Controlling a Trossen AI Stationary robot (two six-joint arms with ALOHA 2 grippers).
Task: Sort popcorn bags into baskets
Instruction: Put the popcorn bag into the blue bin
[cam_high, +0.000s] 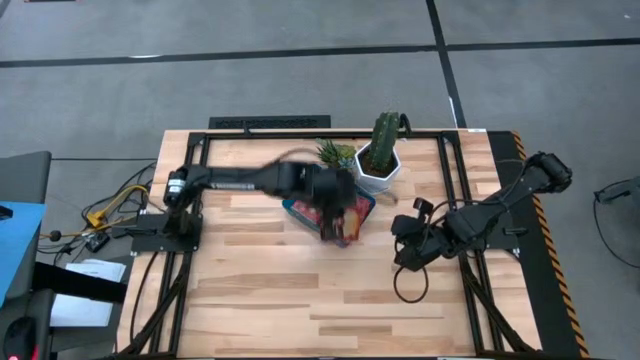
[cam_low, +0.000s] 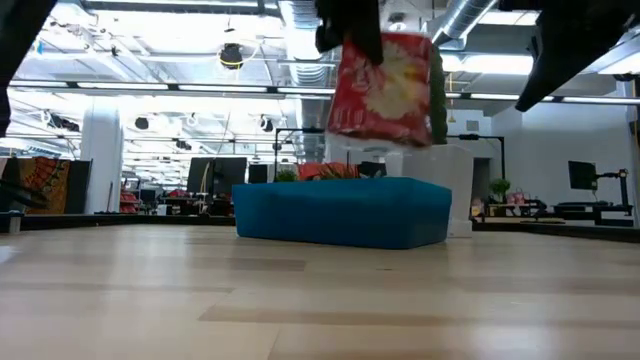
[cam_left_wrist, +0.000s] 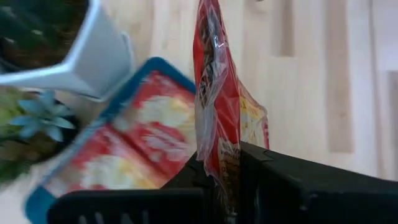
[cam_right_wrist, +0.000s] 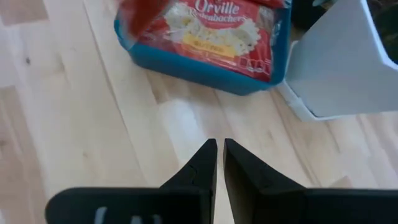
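Popcorn bag (cam_low: 383, 90): flat red packet, cream popcorn picture, hanging upright above teal basket (cam_low: 340, 212), near surface (cam_high: 260, 290) centre, clear of rim. More red bags (cam_right_wrist: 211, 28) lying flat inside basket. White cactus pot (cam_high: 378, 170) at basket's 2 o'clock. Left gripper (cam_left_wrist: 231, 171) clamped tight on hanging bag's edge. Right gripper (cam_right_wrist: 220, 155) at basket's 4 o'clock, fingers nearly together, holding nothing.
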